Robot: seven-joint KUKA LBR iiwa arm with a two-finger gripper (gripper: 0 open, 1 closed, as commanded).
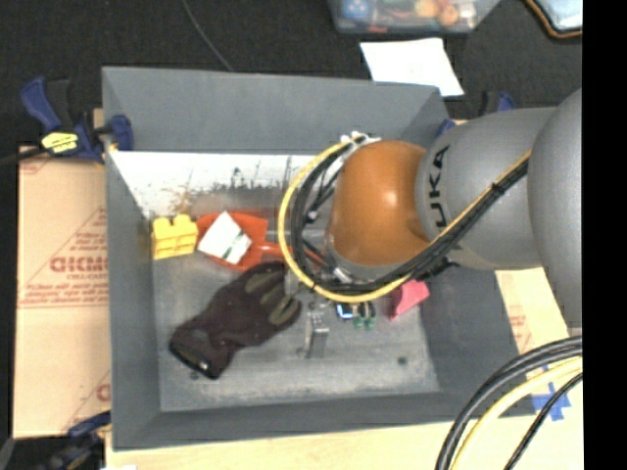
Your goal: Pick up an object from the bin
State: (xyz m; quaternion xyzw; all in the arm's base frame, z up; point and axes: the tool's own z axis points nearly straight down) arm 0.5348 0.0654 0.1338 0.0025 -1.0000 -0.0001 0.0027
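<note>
My gripper [315, 339] reaches down below the orange cover, low over the bin floor near the middle. Just to its left lies a dark brown glove [235, 316], stretched from the centre toward the front left corner; its near end comes up to the gripper. A pink piece [409, 297] lies to the gripper's right, partly under the arm. A small blue and green thing [355, 311] sits between the gripper and the pink piece.
Along the back wall on the left lie a yellow toy brick [172, 236], a white block with a green edge [223, 239] and an orange thing [257, 241] beneath it. The arm and its cables cover the bin's right back part.
</note>
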